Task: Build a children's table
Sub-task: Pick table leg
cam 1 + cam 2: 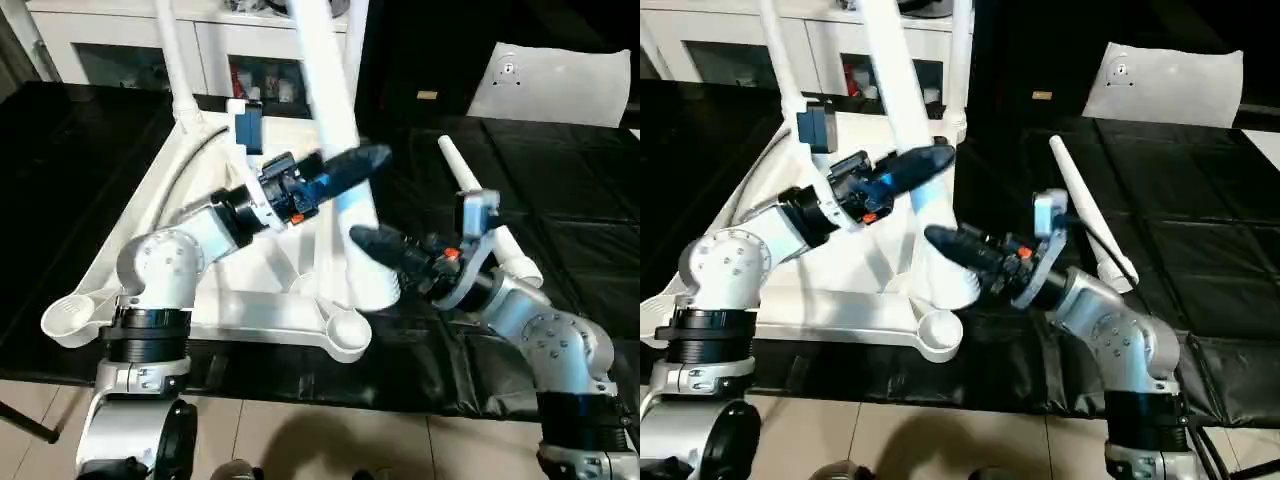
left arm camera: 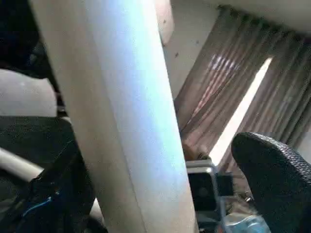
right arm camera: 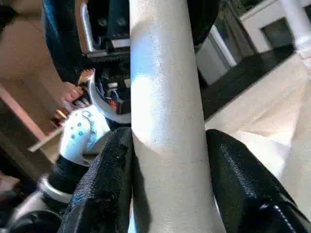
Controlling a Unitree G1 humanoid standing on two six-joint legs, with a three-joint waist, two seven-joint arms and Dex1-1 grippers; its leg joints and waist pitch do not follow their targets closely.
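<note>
The white tabletop lies upside down on the black table, round sockets at its corners. One white tube leg stands upright over its near right part. My left gripper is open around this leg partway up, with a gap beside one finger. Lower down, my right gripper is shut on the same leg, both fingers pressed against it. Two more legs stand at the far corners. A loose leg lies on the table to the right.
A white cabinet with glass doors stands behind the table. A flat white board lies at the far right. The table's near edge meets tiled floor below my arms.
</note>
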